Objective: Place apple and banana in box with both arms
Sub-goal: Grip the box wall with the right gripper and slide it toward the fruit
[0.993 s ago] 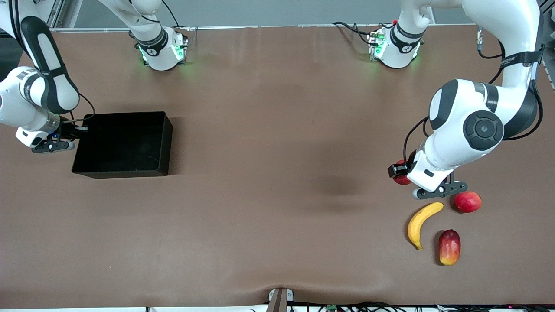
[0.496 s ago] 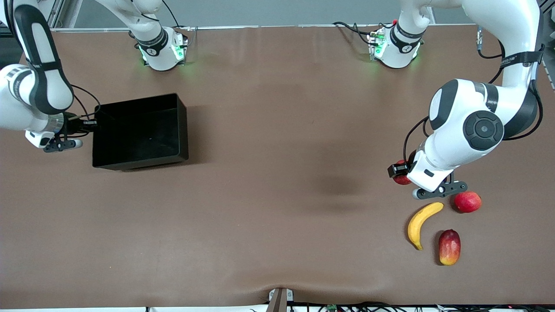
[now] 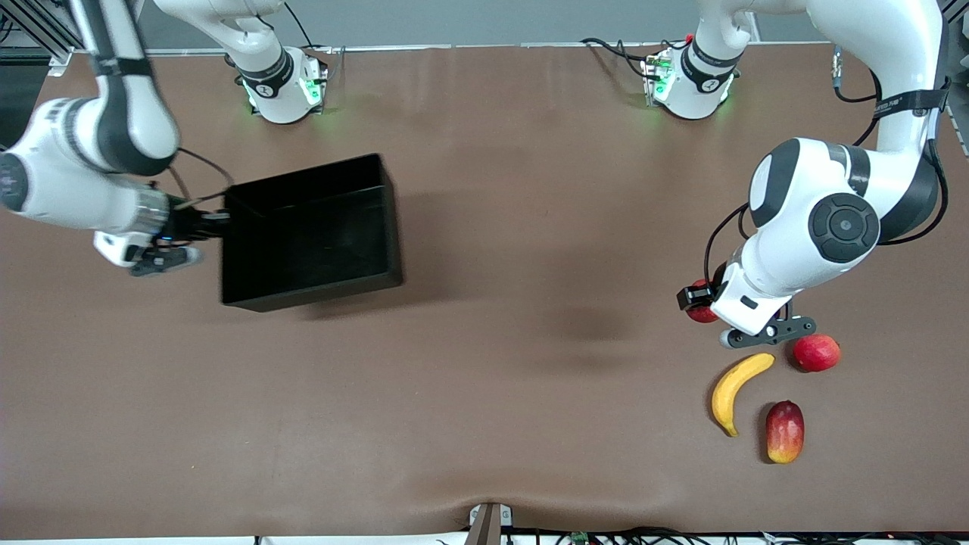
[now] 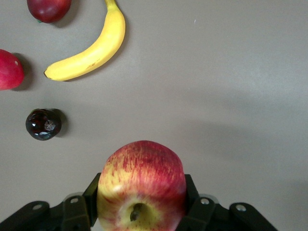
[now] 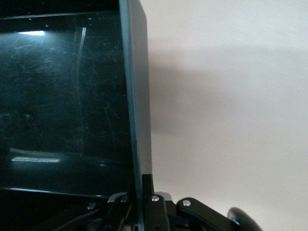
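Note:
The black box (image 3: 310,231) hangs well above the table toward the right arm's end, and my right gripper (image 3: 203,225) is shut on its end wall. In the right wrist view that wall (image 5: 137,96) runs straight between the jaws of the right gripper (image 5: 144,195). My left gripper (image 3: 700,303) is shut on the red-and-yellow apple (image 4: 142,190) and holds it over the table beside the other fruit. Only a red sliver of the apple (image 3: 702,312) shows in the front view. The yellow banana (image 3: 738,390) lies on the table, nearer to the front camera than the left hand; it shows as the banana (image 4: 91,48) in the left wrist view.
A pinkish-red round fruit (image 3: 816,352) and a red-and-yellow mango (image 3: 785,431) lie close to the banana. A small dark plum (image 4: 43,123) lies on the table below the left hand, hidden by the arm in the front view.
The right arm has carried the box from the table's end toward the middle, turning it slightly. The left arm and the apple have stayed still.

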You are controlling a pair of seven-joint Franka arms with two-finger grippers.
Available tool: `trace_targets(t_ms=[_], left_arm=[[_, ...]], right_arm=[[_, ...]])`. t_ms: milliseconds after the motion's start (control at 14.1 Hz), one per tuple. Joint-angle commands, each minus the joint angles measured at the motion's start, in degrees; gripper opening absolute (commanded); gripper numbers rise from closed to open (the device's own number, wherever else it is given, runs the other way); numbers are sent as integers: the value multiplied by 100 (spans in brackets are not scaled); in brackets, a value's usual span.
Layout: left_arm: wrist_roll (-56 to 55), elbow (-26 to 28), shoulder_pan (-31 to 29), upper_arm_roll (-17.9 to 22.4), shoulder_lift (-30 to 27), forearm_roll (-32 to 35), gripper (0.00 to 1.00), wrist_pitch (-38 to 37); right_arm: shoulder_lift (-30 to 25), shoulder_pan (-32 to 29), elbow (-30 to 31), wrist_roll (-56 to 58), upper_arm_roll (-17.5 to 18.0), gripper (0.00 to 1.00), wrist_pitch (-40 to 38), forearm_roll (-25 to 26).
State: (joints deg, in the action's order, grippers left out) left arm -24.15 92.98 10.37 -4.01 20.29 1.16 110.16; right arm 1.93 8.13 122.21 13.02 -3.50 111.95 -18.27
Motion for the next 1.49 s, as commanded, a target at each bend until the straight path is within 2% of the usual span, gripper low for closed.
trace_targets(t_ms=[0, 142, 284, 426, 567, 780, 1064, 1135, 1277, 1348, 1418], left_arm=[[16, -218, -35, 6, -43, -36, 0, -143], [15, -228, -26, 6, 1, -11, 0, -152], [24, -237, -35, 6, 19, -10, 0, -152], [33, -237, -26, 6, 2, -2, 0, -187], [33, -237, -26, 6, -16, -2, 0, -249], [33, -237, -26, 6, -25, -2, 0, -258], [-11, -324, 9, -3, -7, -72, 0, -258], [-37, -342, 53, -12, 10, -72, 0, -249], [-98, -342, 88, -38, 19, -81, 0, -258], [-194, -351, 97, -47, 28, -72, 0, -249], [-291, -351, 114, -65, 45, -72, 0, -249]], right_arm=[[403, 1038, -818, -1323, -46, 0, -129, -265], [921, 1680, -1354, -1774, -46, 0, -94, -308], [1326, 2147, -1856, -3087, -55, 0, -59, -353], [1686, 2578, -2208, -3787, -55, 0, -15, -344], [1994, 2877, -2350, -3938, -55, 0, 221, -344], [2442, 3255, -2350, -3965, -55, 0, 1160, -344], [2742, 3660, -2359, -4464, -55, 0, 1514, -335], [2795, 3696, -2359, -4535, -63, 5, 1532, -326], [2822, 3696, -2359, -4798, -46, 52, 1672, -370], [2822, 3696, -2351, -4852, -55, 88, 1673, -370], [2822, 3696, -2351, -4879, -55, 100, 1673, -379]])
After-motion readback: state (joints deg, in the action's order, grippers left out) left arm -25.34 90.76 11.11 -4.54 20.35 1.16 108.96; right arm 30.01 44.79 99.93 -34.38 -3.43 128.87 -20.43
